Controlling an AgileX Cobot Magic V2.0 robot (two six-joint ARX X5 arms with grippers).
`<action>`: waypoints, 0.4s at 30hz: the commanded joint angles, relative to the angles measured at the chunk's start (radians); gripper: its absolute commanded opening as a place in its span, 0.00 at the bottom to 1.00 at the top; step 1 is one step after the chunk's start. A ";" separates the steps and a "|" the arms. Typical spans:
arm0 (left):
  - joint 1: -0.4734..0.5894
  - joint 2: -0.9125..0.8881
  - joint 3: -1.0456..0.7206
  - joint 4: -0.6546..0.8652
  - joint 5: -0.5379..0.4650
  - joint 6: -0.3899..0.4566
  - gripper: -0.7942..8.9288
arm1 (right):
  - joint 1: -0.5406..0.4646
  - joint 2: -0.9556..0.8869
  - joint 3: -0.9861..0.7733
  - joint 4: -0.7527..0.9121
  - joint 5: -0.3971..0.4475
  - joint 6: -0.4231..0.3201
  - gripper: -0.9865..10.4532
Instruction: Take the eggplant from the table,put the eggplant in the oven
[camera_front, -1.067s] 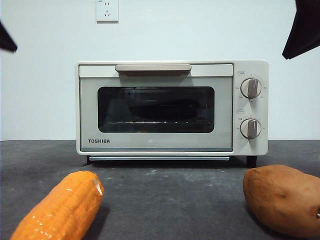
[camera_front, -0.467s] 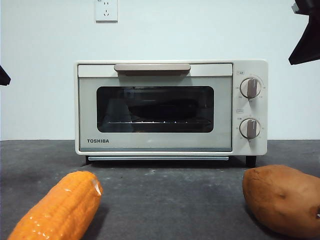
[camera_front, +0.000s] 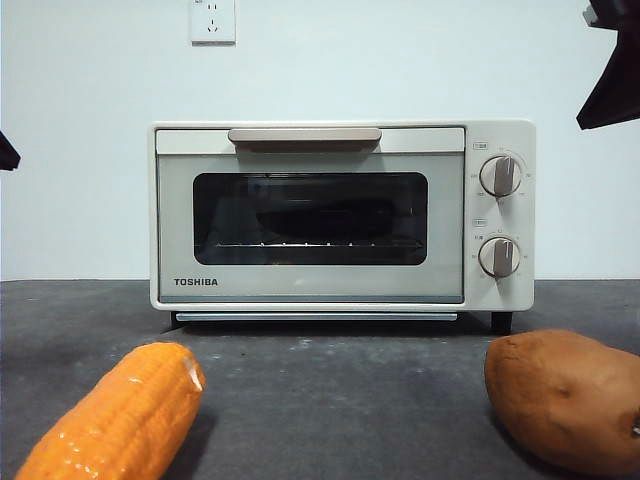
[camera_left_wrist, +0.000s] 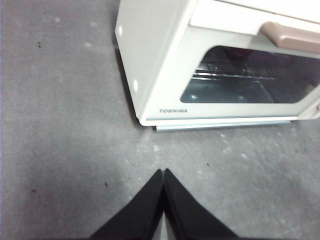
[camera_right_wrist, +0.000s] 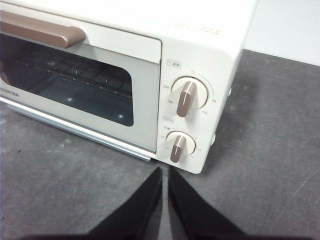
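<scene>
The cream TOSHIBA oven (camera_front: 340, 290) stands at the middle of the dark grey table (camera_front: 330, 390) with its glass door closed. Behind the glass a dark elongated shape, the eggplant (camera_front: 325, 218), lies on the rack. My left gripper (camera_left_wrist: 163, 173) hangs shut and empty over the table in front of the oven's left corner (camera_left_wrist: 145, 85). My right gripper (camera_right_wrist: 165, 172) is shut and empty, just before the oven's two knobs (camera_right_wrist: 185, 97). In the front view both arms show only as black tips, at the left edge (camera_front: 6, 152) and the top right corner (camera_front: 612, 70).
An orange corn cob (camera_front: 115, 420) lies at the near left of the table. A brown sweet potato (camera_front: 560, 398) rests at the near right. A white wall with a socket (camera_front: 213, 20) stands behind the oven.
The black arm tip on the left has dropped lower and drawn back toward the edge. The tip at the top right has pulled back a little. The oven and vegetables have not moved.
</scene>
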 joint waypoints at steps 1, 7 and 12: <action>-0.003 -0.108 0.007 -0.002 -0.006 0.061 0.09 | 0.004 0.003 0.008 0.012 0.004 0.010 0.09; 0.024 -0.347 -0.022 -0.006 -0.034 0.183 0.09 | 0.003 0.003 0.008 0.013 0.005 0.010 0.09; 0.082 -0.483 -0.115 -0.006 -0.139 0.190 0.09 | 0.004 0.003 0.008 0.013 0.004 0.010 0.09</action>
